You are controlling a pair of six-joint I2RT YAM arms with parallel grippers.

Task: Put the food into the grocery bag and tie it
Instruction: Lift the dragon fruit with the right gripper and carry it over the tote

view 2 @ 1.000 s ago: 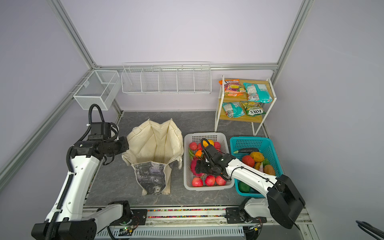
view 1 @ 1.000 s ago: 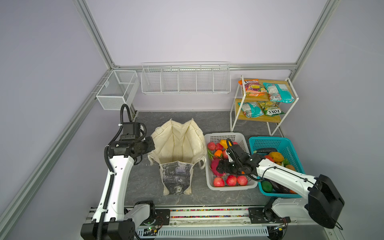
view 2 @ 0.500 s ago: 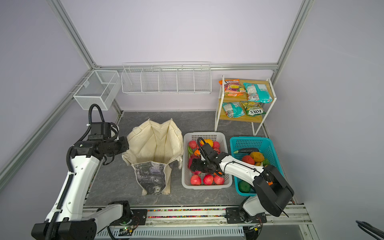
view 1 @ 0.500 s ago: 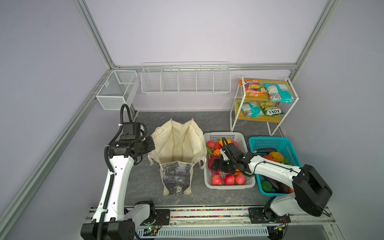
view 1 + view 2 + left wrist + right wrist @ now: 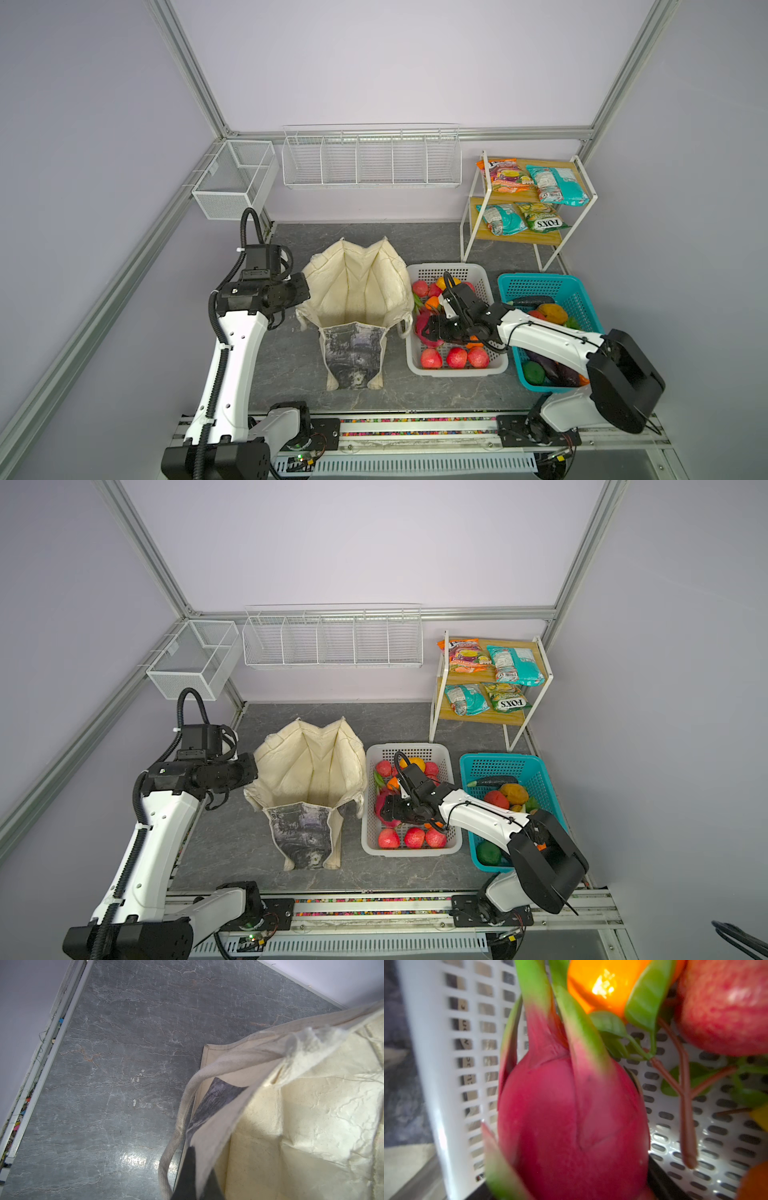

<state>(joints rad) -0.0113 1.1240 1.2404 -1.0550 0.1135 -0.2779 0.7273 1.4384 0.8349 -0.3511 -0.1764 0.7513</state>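
Dragon fruit point(image 5: 571, 1115) sits lengthwise between right gripper's point(image 5: 430, 328) wide jaws, grip unclear; bag point(image 5: 357, 286), rim pinched by left gripper point(image 5: 302, 291), stands just left.

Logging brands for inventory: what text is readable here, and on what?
"FOX'S": green packet, on the lower shelf.
orange packet, upper teal packet, lower teal packet: print too small to read.
grocery bag: picture panel, no readable words.

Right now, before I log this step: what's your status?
Left gripper shut on grocery bag rim, mouth open. Right gripper around dragon fruit in white basket, grip unconfirmed. Basket wall between fruit and bag.
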